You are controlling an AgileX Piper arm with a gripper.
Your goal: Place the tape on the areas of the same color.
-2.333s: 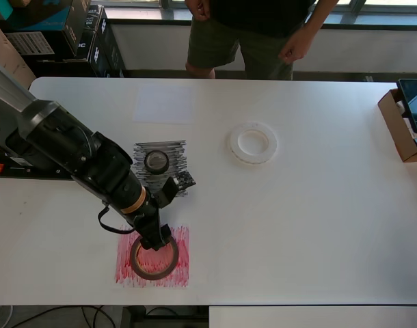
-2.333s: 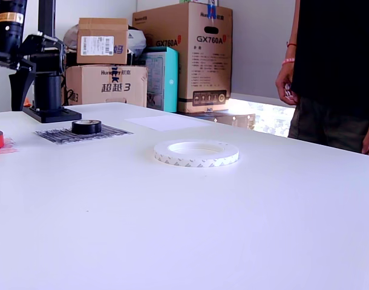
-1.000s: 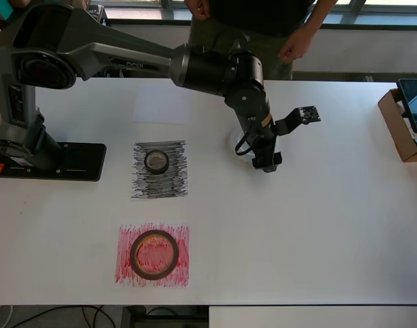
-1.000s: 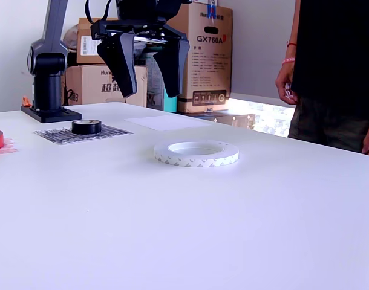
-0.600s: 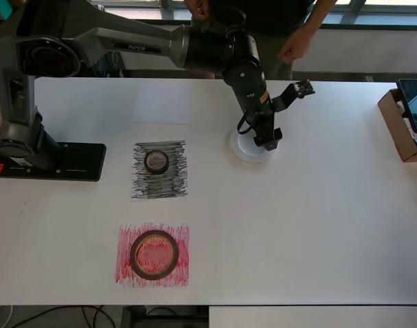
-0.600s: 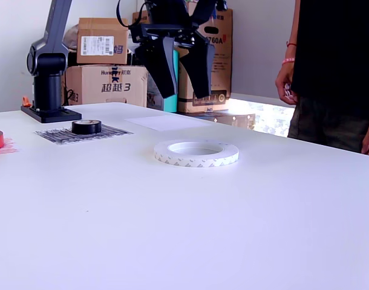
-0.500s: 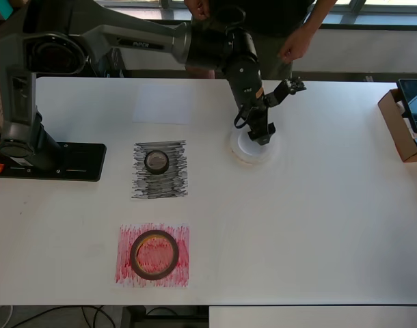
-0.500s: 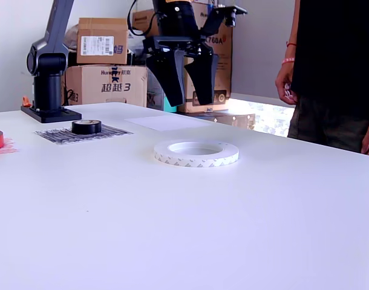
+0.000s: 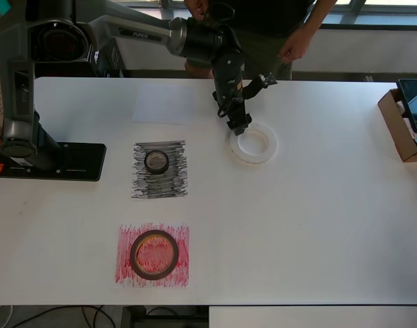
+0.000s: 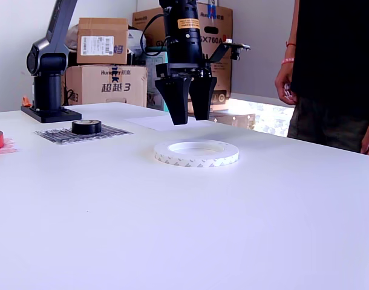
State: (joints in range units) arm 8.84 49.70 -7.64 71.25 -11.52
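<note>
Two rolls sit on matching sheets; flat white tape ring (image 9: 253,144) lies on bare table, w/ blank white paper sheet (image 9: 163,104) well apart. Black gripper (image 10: 187,121), jaws parted, empty, hovers over ring's far rim. Next: descend, clamp rim.

White table (image 9: 318,225) carries white sheet (image 9: 164,104); black sheet (image 9: 160,179); red sheet (image 9: 124,263); white ring (image 9: 253,143).
</note>
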